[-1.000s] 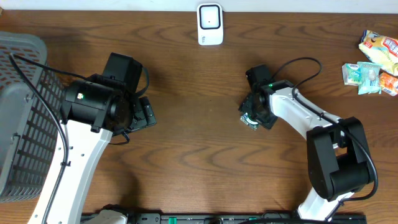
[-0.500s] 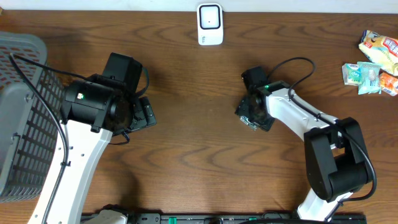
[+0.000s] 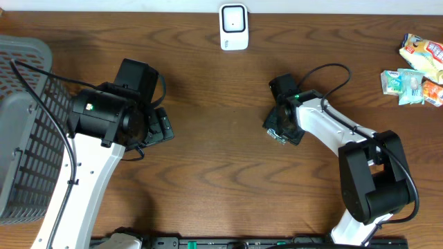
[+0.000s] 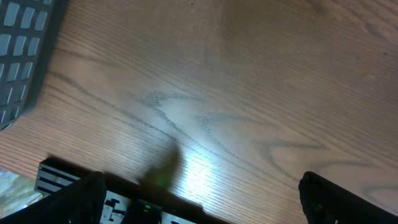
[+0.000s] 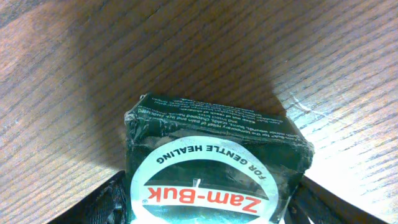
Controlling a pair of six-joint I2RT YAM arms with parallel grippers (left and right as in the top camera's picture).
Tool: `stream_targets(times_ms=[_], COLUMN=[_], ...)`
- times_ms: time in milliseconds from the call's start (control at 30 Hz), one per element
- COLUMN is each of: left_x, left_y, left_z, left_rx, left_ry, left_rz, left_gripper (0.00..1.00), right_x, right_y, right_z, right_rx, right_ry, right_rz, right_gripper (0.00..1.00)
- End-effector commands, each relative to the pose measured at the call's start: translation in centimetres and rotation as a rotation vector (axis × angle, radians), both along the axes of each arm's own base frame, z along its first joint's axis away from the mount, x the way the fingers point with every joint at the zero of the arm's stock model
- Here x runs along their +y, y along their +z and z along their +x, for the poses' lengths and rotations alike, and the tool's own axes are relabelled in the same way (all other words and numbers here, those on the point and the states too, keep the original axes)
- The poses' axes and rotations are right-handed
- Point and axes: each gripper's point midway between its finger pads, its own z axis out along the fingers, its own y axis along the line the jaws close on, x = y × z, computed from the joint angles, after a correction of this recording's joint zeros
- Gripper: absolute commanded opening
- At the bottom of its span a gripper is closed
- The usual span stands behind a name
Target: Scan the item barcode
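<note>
The right claw point(image 5: 208, 186) straddled a dark green Zam-Buk box point(image 5: 217, 149), one finger at each side. Only the inner edges of those fingers point(image 5: 106, 202) showed at the bottom corners of the right wrist view, so whether they pressed on the box or merely flanked it could not be told. The box's near end ran off the bottom of that view, and no barcode showed on the visible faces, only the round label and fine print too small to read. From overhead the box was almost wholly hidden under the right wrist, a pale corner peeking out, near the middle of the worktop point(image 3: 221, 180) and well apart from the white scanner point(image 3: 234, 26) at the far edge. The left claw point(image 4: 200, 186) stood wide over bare wood, gripping nothing. A grey basket point(image 3: 28, 138) was cut off at the left edge; snack packets point(image 3: 415, 69) lay far right.
</note>
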Motion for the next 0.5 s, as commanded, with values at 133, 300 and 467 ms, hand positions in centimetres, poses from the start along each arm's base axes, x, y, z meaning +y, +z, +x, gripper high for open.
stream_targets(times_ms=[133,300,467], left_x=[0.16,0.16,0.16], left_y=[0.24,0.24,0.24], left_z=[-0.04,-0.05,-0.05], left_rx=[-0.009,-0.008,-0.008], left_ry=[0.014,0.014,0.014], left_rz=[-0.002,-0.001,-0.001], left_gripper=[0.98,0.98,0.97], right_x=[-0.47,-0.65,-0.76], right_y=[-1.35,-1.35,-1.35], right_z=[-0.53,-0.76,-0.88], right_rx=[0.035,0.043,0.048], right_ry=[-0.011,-0.011,0.005], right_rz=[-0.032,-0.041,-0.047], right_gripper=[0.59,0.63,0.59])
